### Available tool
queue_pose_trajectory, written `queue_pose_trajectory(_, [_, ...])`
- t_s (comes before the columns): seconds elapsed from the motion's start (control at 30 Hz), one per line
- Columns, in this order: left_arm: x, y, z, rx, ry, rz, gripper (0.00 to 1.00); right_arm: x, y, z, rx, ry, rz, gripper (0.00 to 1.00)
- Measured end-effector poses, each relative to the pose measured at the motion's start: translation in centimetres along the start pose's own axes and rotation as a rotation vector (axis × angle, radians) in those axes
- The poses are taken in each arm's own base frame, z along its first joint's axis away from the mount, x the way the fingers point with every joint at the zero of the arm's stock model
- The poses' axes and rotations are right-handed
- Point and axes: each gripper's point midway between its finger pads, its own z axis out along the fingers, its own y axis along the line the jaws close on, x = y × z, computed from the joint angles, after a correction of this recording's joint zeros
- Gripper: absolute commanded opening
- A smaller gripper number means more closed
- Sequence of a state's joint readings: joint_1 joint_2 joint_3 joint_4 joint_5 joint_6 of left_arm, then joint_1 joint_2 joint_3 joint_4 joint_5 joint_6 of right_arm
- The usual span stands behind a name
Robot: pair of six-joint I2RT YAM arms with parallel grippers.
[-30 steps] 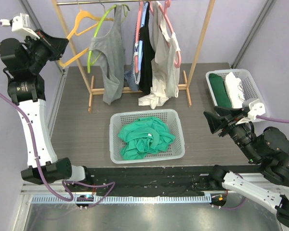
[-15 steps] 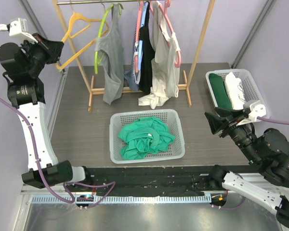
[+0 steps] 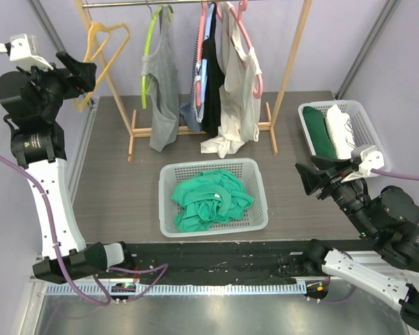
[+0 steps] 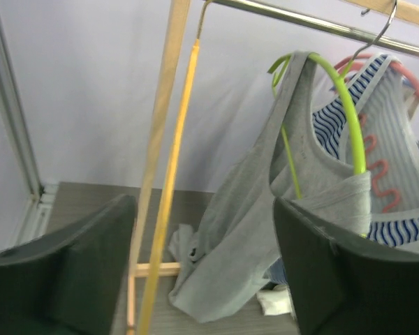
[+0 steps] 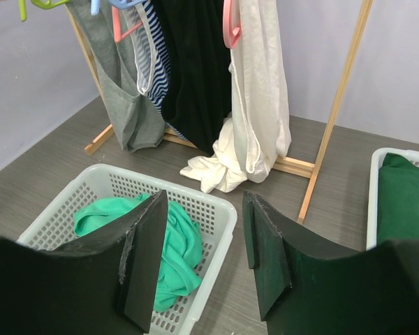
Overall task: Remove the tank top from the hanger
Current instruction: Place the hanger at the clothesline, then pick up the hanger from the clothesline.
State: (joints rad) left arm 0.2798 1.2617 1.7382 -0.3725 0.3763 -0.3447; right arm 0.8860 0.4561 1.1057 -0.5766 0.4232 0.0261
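Both grippers empty; grey tank top hangs on the green hanger.
Top: left gripper (image 3: 86, 82) jaws wide apart, gripping nothing, just beside the yellow hanger (image 3: 106, 38); grey tank top (image 3: 164, 91) on the green hanger (image 3: 148, 56), further right of those jaws. Right gripper (image 3: 306, 178) jaws parted, nothing held, well apart from the rack. Left wrist: yellow hanger edge-on ahead between the fingers, tank top ahead toward the right finger. Right wrist: white basket (image 5: 216, 202) just beyond the jaws, tank top far ahead, upper left.

Grey tank top (image 4: 262, 209) draped askew on lime-green hanger (image 4: 358, 132)
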Motion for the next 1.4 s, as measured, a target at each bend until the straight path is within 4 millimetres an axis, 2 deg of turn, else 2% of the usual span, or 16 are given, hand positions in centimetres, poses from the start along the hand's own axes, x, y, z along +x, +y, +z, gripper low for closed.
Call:
queue_pose_trajectory(0.27, [-0.2,-0.2,0.0,0.004,-0.007,-0.015,1.00,-0.3,0.4,0.6,-0.001,-0.007,0.017,0.57])
queue_pose_trajectory(0.43, [-1.2,-1.6,-0.9,0.038,-0.030,-0.052,1.00,-0.6,2.8,3.6,-0.053,0.011,0.033,0.56])
queue_pose_trajectory(0.5, [-1.8,-3.3,-1.6,0.079,-0.044,-0.065,1.00,-0.4,4.6,6.0,-0.090,0.035,0.030,0.56])
queue_pose_trajectory(0.53, [-2.1,-4.1,-1.9,0.101,-0.051,-0.066,1.00,-0.3,4.8,6.3,-0.095,0.039,0.029,0.56])
queue_pose_trajectory(0.63, [-2.9,-9.1,-3.1,0.237,-0.070,-0.063,1.00,0.7,6.2,8.2,-0.123,0.070,0.031,0.56])
queue_pose_trajectory(0.7, [-3.4,-11.6,-3.8,0.315,-0.077,-0.064,1.00,1.4,6.9,9.2,-0.133,0.088,0.034,0.56])
queue_pose_trajectory(0.77, [-3.8,-12.4,-3.6,0.338,-0.087,-0.058,1.00,1.6,7.3,9.6,-0.140,0.091,0.048,0.56])
queue_pose_trajectory(0.87, [-3.6,-13.5,-2.3,0.349,-0.086,-0.029,1.00,1.5,7.5,9.7,-0.148,0.077,0.074,0.56])
queue_pose_trajectory(0.97, [-1.6,-14.8,-0.1,0.362,-0.039,0.013,1.00,1.4,7.7,9.7,-0.152,0.064,0.096,0.56])
queue_pose_trajectory(1.17, [4.5,-14.0,4.2,0.302,0.114,0.068,1.00,2.1,7.7,9.7,-0.150,0.065,0.114,0.56])
queue_pose_trajectory(1.27, [5.7,-13.5,5.0,0.276,0.142,0.084,1.00,2.5,7.7,9.7,-0.149,0.071,0.113,0.56])
queue_pose_trajectory(1.4, [5.9,-13.4,5.2,0.259,0.140,0.115,0.97,2.7,7.7,9.7,-0.149,0.075,0.111,0.56])
